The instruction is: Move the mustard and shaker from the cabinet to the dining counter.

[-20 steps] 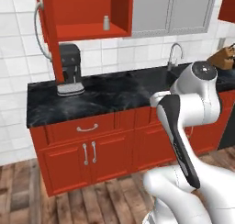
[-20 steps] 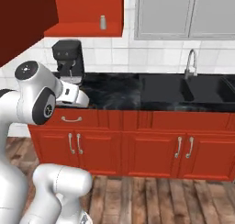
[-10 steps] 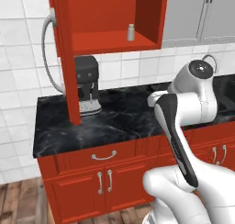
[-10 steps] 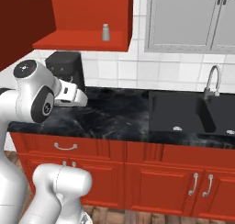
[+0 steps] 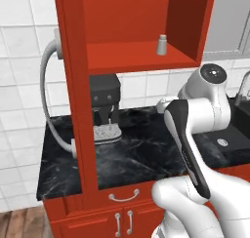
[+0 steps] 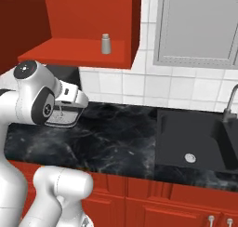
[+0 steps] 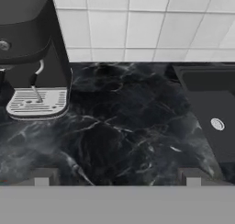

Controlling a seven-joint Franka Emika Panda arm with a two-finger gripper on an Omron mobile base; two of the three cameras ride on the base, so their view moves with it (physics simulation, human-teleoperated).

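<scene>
The gripper (image 7: 117, 177) is standing wide open and is holding nothing; in the hand view its two finger tips are rising at the lower left and lower right, well apart, above the black marbled counter (image 7: 124, 136). In the same view a black coffee machine (image 7: 32, 58) is sitting at the upper left and the dark sink (image 7: 209, 108) is lying at the right edge.

In the left base view the cabinet (image 5: 132, 51) is filling the upper middle of the frame, with its door (image 5: 75, 100) swung open toward the camera. The shaker (image 5: 161, 45) is standing upright on the inner shelf, toward the right side. In the right base view the shaker (image 6: 106, 44) is showing at the upper middle, near the front edge of the shelf.

The mustard is perhaps hidden by the door; I cannot tell where it is. The white arm (image 5: 200, 129) is bending at the lower right of the left base view.
</scene>
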